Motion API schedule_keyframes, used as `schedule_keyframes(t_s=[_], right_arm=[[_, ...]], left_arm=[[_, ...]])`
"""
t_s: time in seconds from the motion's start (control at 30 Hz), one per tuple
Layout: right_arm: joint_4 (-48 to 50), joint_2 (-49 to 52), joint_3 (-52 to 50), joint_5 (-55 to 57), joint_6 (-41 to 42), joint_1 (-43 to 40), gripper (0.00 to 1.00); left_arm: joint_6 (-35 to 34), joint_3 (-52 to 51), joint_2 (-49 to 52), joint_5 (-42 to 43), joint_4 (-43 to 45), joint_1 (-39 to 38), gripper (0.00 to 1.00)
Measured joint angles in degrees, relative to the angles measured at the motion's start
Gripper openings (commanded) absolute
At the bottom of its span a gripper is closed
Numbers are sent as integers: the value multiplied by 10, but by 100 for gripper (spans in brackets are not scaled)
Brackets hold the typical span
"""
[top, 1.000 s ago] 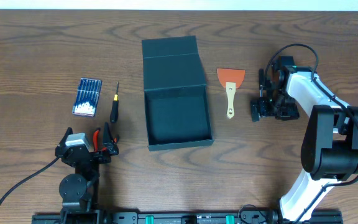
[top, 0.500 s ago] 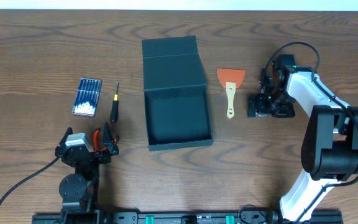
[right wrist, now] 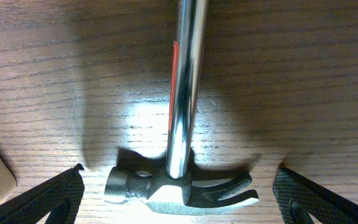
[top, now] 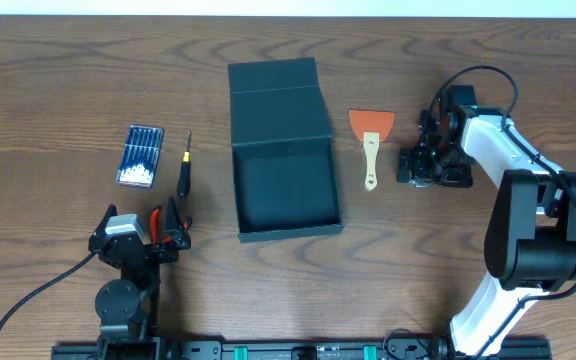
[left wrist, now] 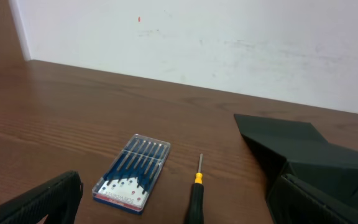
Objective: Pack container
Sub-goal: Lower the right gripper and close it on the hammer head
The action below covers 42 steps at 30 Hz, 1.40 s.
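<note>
Right hand (top: 415,170) spread over one hammer (right wrist: 182,186)

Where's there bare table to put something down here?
Bare wood: the whole far-left end beyond the bit case, and the front strip between box and near edge. Crowded: screwdriver left of the box, scraper right of it, hammer under the right tool.

No text can be read anywhere. The blue bit case (left wrist: 132,173), at 9 o'clock on the surface (top: 48,80) in the overhead view, has a white strip with tiny dark print along its near edge. The print is too small and blurred to make out.
</note>
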Motion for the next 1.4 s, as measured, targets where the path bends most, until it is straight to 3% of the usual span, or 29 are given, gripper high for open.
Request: schedule_keyframes(t_s=[1.3,1.4], right_arm=[[12,-5,-12,20,-16,0,99],[12,-5,-12,20,-16,0,95]], left_arm=[[0,0,0,0,0,0,99],[0,0,0,0,0,0,99]])
